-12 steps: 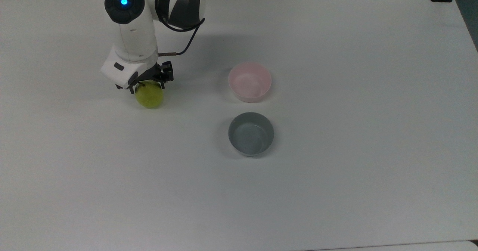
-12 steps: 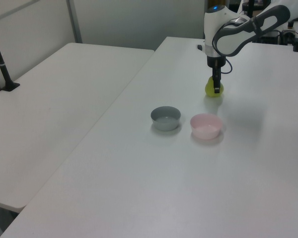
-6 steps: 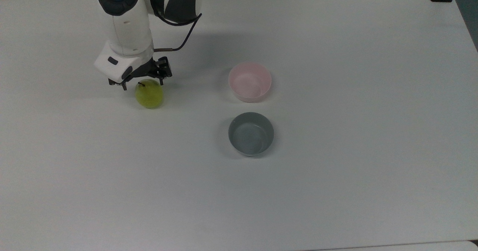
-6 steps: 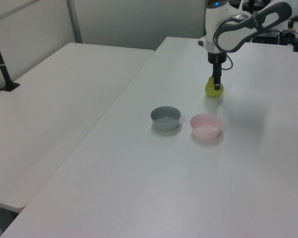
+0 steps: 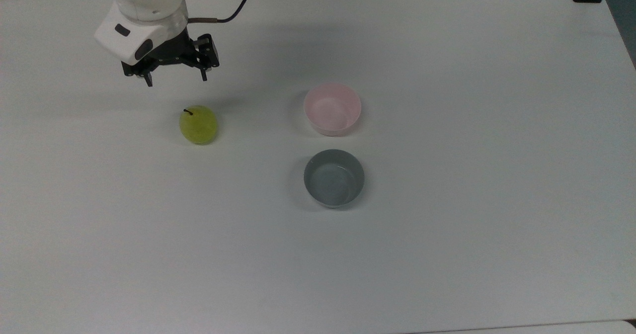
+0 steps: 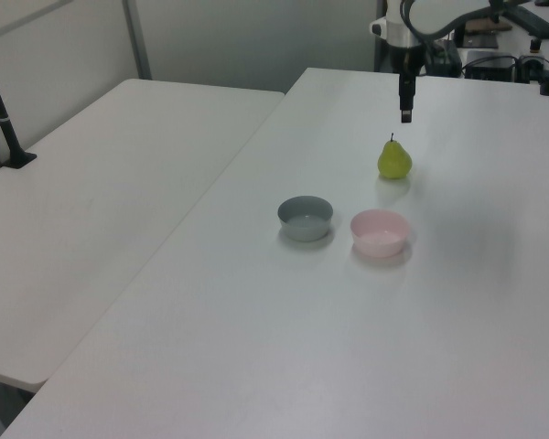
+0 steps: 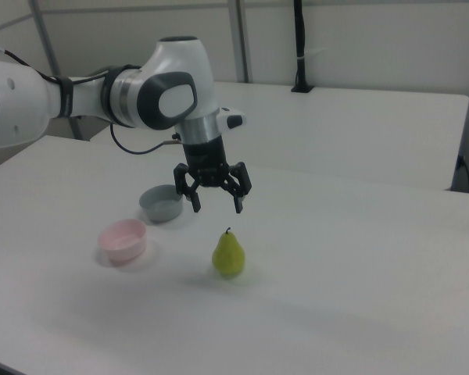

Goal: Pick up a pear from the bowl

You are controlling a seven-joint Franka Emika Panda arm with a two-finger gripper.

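Observation:
The yellow-green pear point(image 5: 198, 124) point(image 6: 394, 160) point(image 7: 228, 254) stands upright on the white table, stem up, well off to the top view's left of the pink bowl point(image 5: 332, 108) point(image 6: 380, 232) point(image 7: 123, 239). That bowl holds nothing. My gripper point(image 5: 176, 79) point(image 6: 405, 116) point(image 7: 216, 207) hangs open in the air above the pear, a clear gap below its fingertips, with nothing between the fingers.
A grey bowl point(image 5: 334, 178) point(image 6: 305, 218) point(image 7: 162, 202) of similar size sits beside the pink one, also with nothing in it. A second white table point(image 6: 91, 201) adjoins on the left view's left. A black post point(image 7: 299, 47) stands at the back of the right view.
The gripper, down around the pear a second ago, has let it go and risen up and away. The pear stays standing on the table.

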